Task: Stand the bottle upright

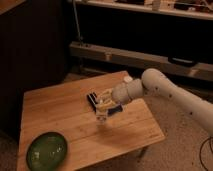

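My gripper (103,106) hangs over the middle of the wooden table (60,110), on the white arm that reaches in from the right. It is shut on the small pale bottle (101,118). The bottle sticks out below the gripper, roughly upright, with its lower end well above the tabletop. Its upper part is hidden by the gripper.
A flat black block (92,98) lies just behind and left of the gripper. A green bowl (46,150) sits at the table's front left corner. A small white object (128,78) rests at the far right edge. Dark cabinets and a shelf stand behind the table.
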### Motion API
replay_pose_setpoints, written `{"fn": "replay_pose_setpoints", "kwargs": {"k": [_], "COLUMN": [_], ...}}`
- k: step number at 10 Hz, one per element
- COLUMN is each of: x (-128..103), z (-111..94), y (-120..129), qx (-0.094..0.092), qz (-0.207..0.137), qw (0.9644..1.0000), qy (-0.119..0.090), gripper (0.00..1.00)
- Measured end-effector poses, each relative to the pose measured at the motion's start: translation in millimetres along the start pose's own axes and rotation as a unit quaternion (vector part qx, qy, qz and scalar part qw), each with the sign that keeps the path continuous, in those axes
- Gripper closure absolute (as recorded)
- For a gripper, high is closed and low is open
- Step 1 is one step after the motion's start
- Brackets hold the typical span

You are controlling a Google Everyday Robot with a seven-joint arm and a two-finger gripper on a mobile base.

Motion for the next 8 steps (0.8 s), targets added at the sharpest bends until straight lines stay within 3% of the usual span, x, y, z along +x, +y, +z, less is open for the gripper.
{"fn": "replay_pose_setpoints", "kwargs": {"k": [5,8], "x": [20.7,23.2], "z": [34.1,36.8], "y": [36.2,42.0], "qx": [-0.029,-0.031], "qz": [0.007,0.005], "qw": [0.9992,0.9991], "qy": [-0.028,-0.029], "gripper": [0.67,0.67]}}
